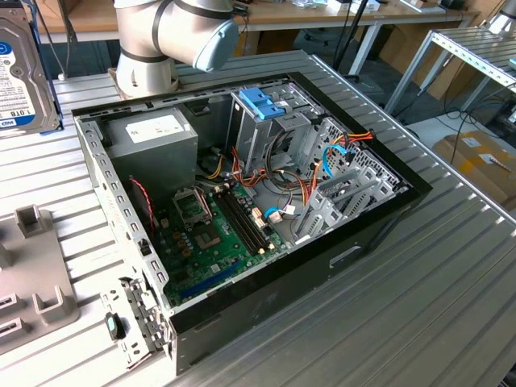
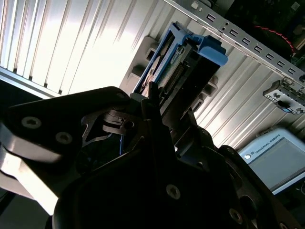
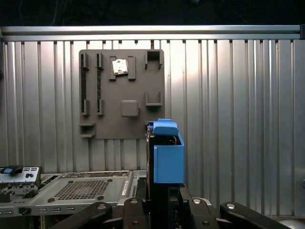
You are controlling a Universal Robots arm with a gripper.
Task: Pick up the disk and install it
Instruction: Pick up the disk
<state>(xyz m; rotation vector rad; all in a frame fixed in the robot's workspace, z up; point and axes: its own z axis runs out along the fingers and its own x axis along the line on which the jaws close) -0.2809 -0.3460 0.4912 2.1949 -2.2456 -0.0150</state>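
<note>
Disk [image 3: 166, 152] in its bright blue carrier is in the grip of the tool [image 3: 164, 202], whose dark fingers are clamped against the two flat faces of the drive. In the first wrist view it shows edge-on, sticking straight out from the tool with the blue carrier end farthest from the fingers. In the second wrist view the disk [image 2: 183, 64] runs out past one thin black finger [image 2: 152, 98] pressed along its side, and the connector end of the drive shows between the carrier rails.

In the exterior view the disk [image 1: 22, 72] sits at the exterior view's left edge with its blue-and-white label face showing, partly cut off by the frame, clear of the open computer case [image 1: 379, 230]. The case lies on its side on the ribbed metal tabletop [image 1: 435, 314], with the motherboard [image 1: 218, 234], a grey power supply [image 1: 153, 133] and a metal drive cage with a bare blue bracket [image 1: 262, 103] on top all showing. The robot arm [image 1: 173, 32] rises behind the case.

A grey fixture plate [image 3: 121, 95] with raised holders lies on the tabletop beyond the held disk in the first wrist view; a small metal part [image 3: 119, 67] rests in one holder.
</note>
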